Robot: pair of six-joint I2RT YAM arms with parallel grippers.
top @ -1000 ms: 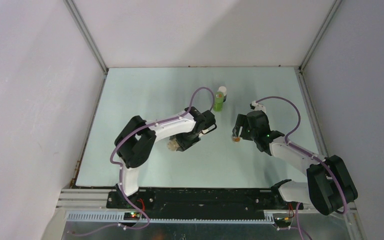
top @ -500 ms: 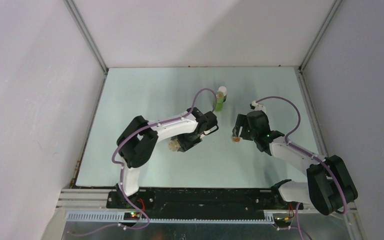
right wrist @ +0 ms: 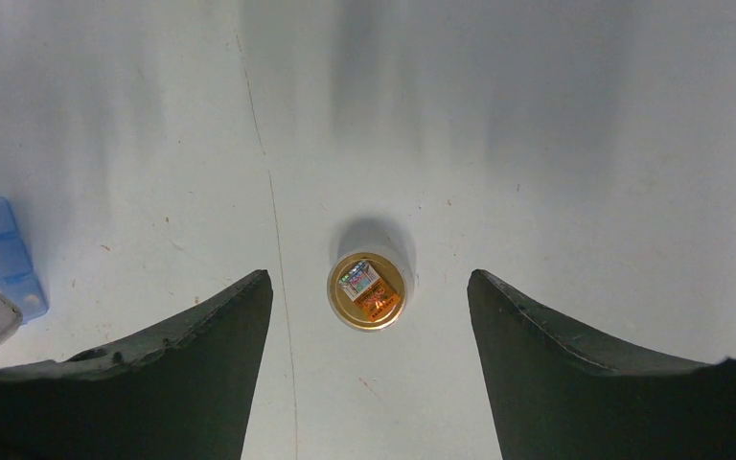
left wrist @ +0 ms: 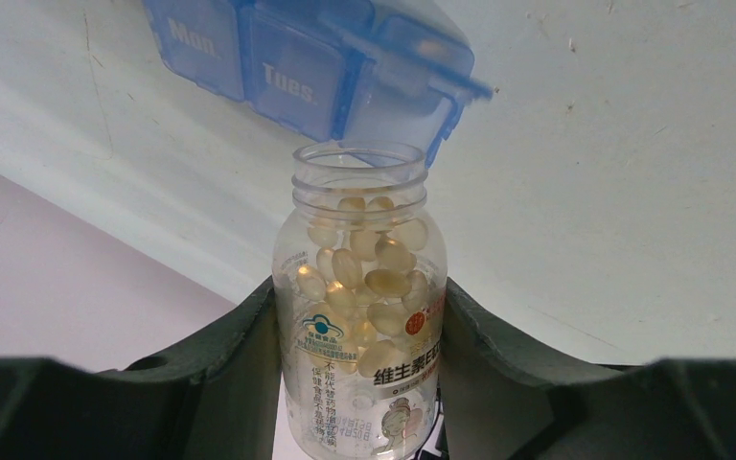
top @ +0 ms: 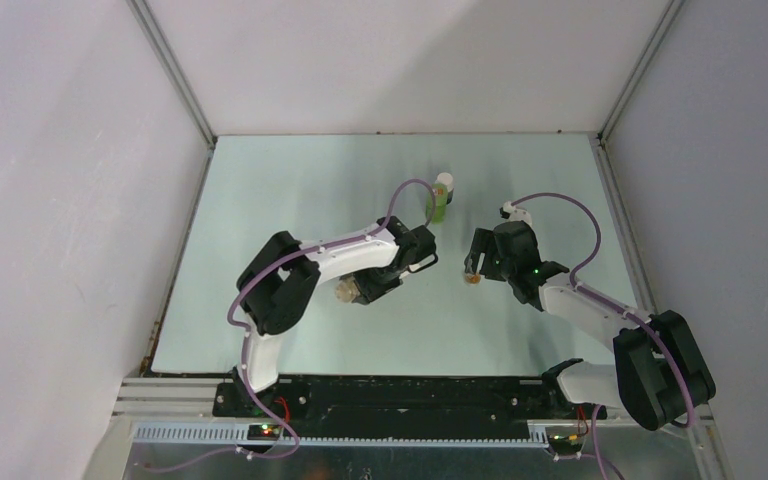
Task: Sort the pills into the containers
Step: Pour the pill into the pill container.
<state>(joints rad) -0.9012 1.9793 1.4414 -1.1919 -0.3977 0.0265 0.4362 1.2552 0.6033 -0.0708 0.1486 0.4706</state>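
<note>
From above, the left pincer point(top: 358, 290) lies low over the pale desk point(top: 290, 190), and only a pale glimpse of the pill bottle point(top: 344, 291) shows at its tip. What lies past the bottle cannot be made out from there.

The left wrist view fills this in. The two dark fingers point(left wrist: 249, 331) press against either side of the clear bottle, so the pincer is gripping it. The bottle is uncapped and partly filled with pale yellow pills point(left wrist: 369, 273). Its open mouth points at a blue pill organiser point(left wrist: 297, 62) lying on the desk just beyond. Two compartments read "Mon." and "Tues.", and the lid of the next one stands open, nearest the bottle's mouth.

The top view shows the right pincer point(top: 476, 264) hanging over a small gold cap point(top: 473, 281), well apart from the left arm. The right wrist view shows its fingers point(right wrist: 240, 316) spread wide. The cap sits on a small clear bottle standing on the desk between them, touching neither. A corner of the blue organiser shows at the left edge of that view.

Only the top view shows a green bottle point(top: 439, 208) beside a dark one with a white top. They stand upright farther back, between the two arms.
</note>
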